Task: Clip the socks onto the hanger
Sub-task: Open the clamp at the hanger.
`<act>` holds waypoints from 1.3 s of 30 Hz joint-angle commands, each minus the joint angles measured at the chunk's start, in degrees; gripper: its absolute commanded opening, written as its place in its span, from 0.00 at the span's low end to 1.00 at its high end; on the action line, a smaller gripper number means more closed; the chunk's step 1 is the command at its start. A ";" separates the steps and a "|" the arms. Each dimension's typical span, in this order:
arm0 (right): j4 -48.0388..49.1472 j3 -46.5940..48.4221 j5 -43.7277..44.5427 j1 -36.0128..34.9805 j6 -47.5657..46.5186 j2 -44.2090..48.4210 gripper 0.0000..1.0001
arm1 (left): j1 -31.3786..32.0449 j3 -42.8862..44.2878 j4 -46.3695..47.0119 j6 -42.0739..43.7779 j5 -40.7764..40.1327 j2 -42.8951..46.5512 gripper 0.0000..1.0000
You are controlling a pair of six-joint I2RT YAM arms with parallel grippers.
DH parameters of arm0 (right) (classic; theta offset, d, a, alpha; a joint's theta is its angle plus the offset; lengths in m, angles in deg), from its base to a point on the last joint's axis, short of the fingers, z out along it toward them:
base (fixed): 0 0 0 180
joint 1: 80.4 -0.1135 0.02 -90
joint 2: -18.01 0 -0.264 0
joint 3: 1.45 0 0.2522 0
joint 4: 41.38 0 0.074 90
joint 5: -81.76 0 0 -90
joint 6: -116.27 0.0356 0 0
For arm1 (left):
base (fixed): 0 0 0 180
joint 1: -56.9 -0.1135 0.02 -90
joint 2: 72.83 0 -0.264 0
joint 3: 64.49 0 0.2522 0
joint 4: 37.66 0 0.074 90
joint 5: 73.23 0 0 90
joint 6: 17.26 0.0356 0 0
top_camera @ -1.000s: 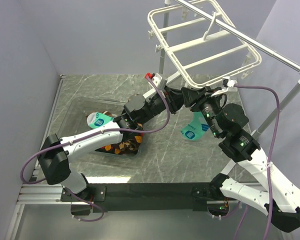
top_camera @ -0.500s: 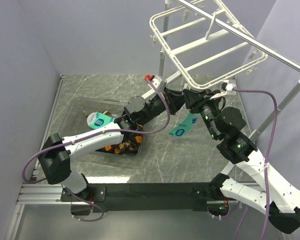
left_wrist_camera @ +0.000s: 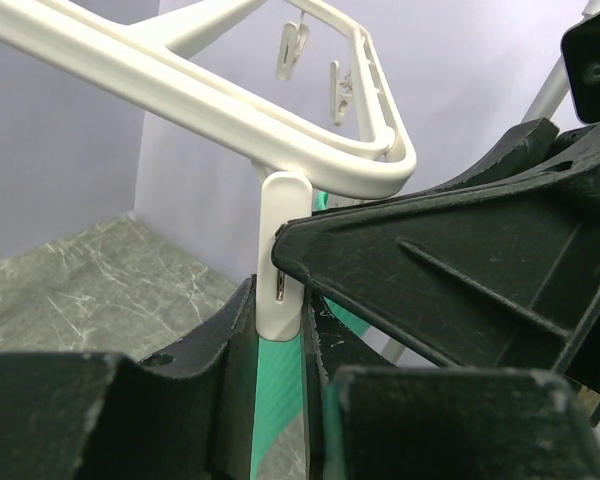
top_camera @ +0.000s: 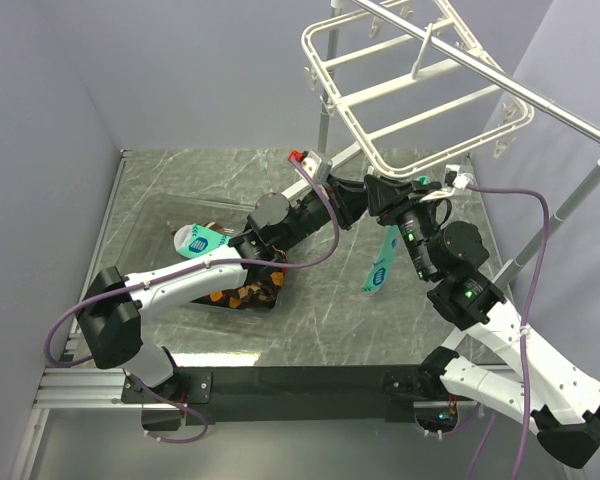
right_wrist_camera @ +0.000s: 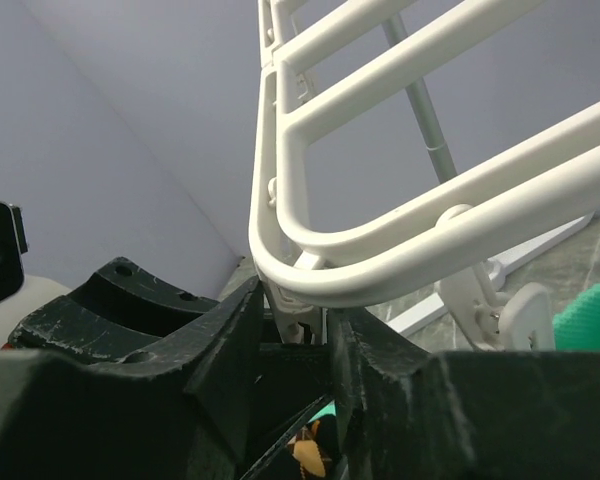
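The white hanger point(top_camera: 420, 95) hangs from a metal pole at the upper right. My two grippers meet under its near corner. One mint-green sock point(top_camera: 379, 266) dangles straight down from a clip there, free of the table. My left gripper point(left_wrist_camera: 278, 330) is shut on that white clip point(left_wrist_camera: 280, 255), with the sock point(left_wrist_camera: 272, 405) hanging beyond its fingers. My right gripper point(right_wrist_camera: 308, 335) stands open, its jaws flanking the same clip point(right_wrist_camera: 302, 305) under the rim point(right_wrist_camera: 380, 270), with no sock in them. A second mint-green sock point(top_camera: 196, 240) and argyle socks point(top_camera: 246, 294) lie in the tray.
A clear tray point(top_camera: 150, 225) sits on the marble table at the left. The silver pole stand point(top_camera: 570, 205) and its crossbar run along the right side. More clips point(left_wrist_camera: 292, 48) hang from the hanger's far rim. Grey walls close in at the left and back.
The hanging sock has swung left and narrowed from a spread shape to a straight drop. The hanger's near corner has stayed about where it was. The right arm has shifted left.
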 commanded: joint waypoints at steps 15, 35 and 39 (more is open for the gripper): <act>7.99 -1.73 2.39 -0.23 -1.47 1.41 0.33 | 0.20 -1.29 5.72 -0.52 1.67 0.69 0.08; 12.56 -2.43 5.11 -0.31 -0.51 -0.44 0.34 | 0.28 -3.40 7.22 0.18 1.85 0.86 0.06; 12.30 -1.90 5.11 -0.31 -0.68 -0.96 0.34 | 0.46 -3.75 7.75 -0.09 2.20 0.95 0.06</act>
